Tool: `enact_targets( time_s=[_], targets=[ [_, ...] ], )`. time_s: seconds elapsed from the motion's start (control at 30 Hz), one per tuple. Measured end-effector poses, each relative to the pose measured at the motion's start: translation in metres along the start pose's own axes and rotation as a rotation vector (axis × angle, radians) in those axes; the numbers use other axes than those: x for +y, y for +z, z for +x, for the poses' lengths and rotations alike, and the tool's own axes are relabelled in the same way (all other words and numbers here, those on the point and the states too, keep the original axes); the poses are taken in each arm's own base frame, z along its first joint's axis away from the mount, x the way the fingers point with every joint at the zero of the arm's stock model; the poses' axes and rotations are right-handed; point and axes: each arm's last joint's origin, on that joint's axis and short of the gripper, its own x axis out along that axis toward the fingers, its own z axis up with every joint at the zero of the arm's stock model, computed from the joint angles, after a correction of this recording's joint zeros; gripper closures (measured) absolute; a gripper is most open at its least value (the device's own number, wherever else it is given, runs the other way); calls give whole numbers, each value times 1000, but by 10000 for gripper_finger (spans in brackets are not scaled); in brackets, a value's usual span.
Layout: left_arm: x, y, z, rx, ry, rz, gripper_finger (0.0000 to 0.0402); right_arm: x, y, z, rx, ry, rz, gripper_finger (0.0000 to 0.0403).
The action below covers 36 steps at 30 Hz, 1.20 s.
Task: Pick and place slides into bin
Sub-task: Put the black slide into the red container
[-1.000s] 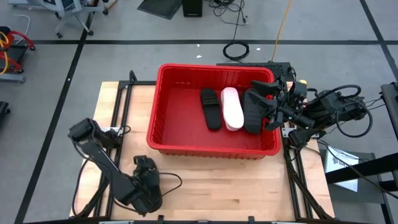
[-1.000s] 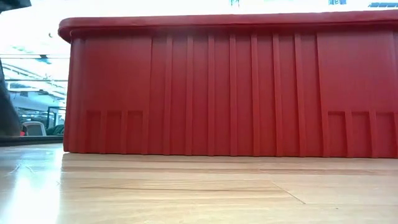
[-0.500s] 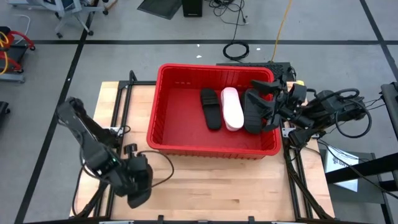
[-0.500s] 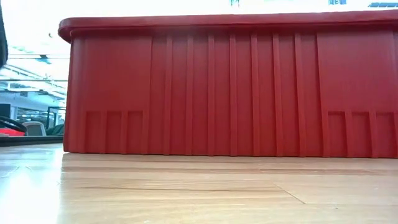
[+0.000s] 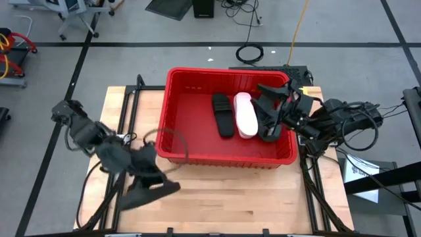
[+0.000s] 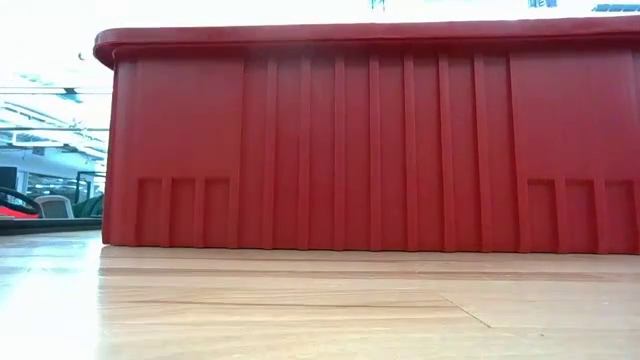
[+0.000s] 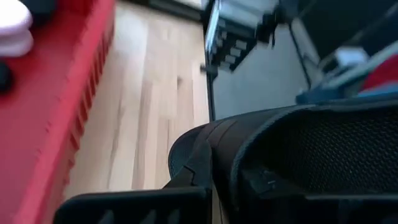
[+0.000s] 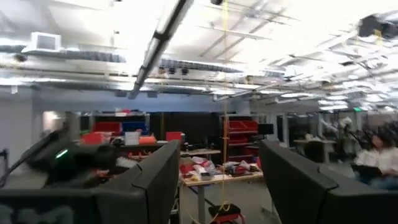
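Observation:
The red bin [image 5: 172, 141] stands on the wooden table and fills the low view [image 6: 370, 140]. In it lie a black slide [image 5: 222, 116], a pale pink slide [image 5: 246, 116] and another black slide [image 5: 266, 122] by the right wall. My left gripper [image 5: 146, 176] is shut on a black slide [image 5: 155, 191] above the table's near left part; the slide also shows in the left wrist view [image 7: 292, 155]. My right gripper [image 5: 275, 105] is open and empty over the bin's right end, its fingers [image 8: 155, 180] pointing out into the room. My left gripper holds the black slide from above. The slide [image 7: 205, 155] juts forward past the finger [image 7: 130, 205], lifted clear of the table and tilted. The gripper and the slide's own body hide the place of contact, so which part it has cannot be told.
The bin's near wall [image 7: 43, 118] is just beside the held slide. Bare wooden tabletop [image 5: 230, 197] lies in front of the bin. The table's frame rails [image 5: 131, 99] run along both sides. Cables and chairs lie on the floor beyond the far edge.
My left gripper has risen from the table's near edge with the black slide, which is now lifted clear, and has swung toward the bin. The black slide by my right gripper has stayed where it lay in the bin, and that gripper has tipped upward.

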Motion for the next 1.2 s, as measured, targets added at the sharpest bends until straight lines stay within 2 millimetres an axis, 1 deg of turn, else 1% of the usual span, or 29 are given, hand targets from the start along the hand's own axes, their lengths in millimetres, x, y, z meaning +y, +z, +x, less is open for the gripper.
enact_targets(
  time_s=[0.13,0.23,0.33,0.5,0.6,0.73,0.83,0.9,1.0,1.1,1.13,1.2],
  targets=[
    [13,25,-14,-74,-3,-85,381,2,-1,0,-9,38,-41,192],
    [27,39,-22,-106,-67,-136,381,2,0,0,-16,47,-65,192],
    [43,55,-25,-152,-119,-207,381,4,2,-1,-25,79,-106,192],
    [71,81,-32,-264,-173,-381,380,9,14,0,-57,95,-204,192],
    [80,95,-40,-358,-248,-427,380,16,24,2,-45,81,-300,192],
    [88,113,-55,-463,-404,-473,380,29,36,9,21,49,-487,192],
    [91,123,-65,-531,-490,-501,380,45,40,18,82,19,-659,192],
    [95,126,-70,-558,-517,-525,380,59,39,23,124,-6,-815,192],
    [103,130,-75,-584,-518,-572,380,82,31,30,200,-24,-1091,192],
    [107,131,-77,-597,-523,-612,380,101,14,38,293,-39,-1336,192],
    [108,132,-78,-597,-535,-615,380,106,8,40,326,-51,-1404,192],
    [108,134,-81,-602,-565,-616,380,115,-3,44,362,-66,-1486,192]
  ],
)
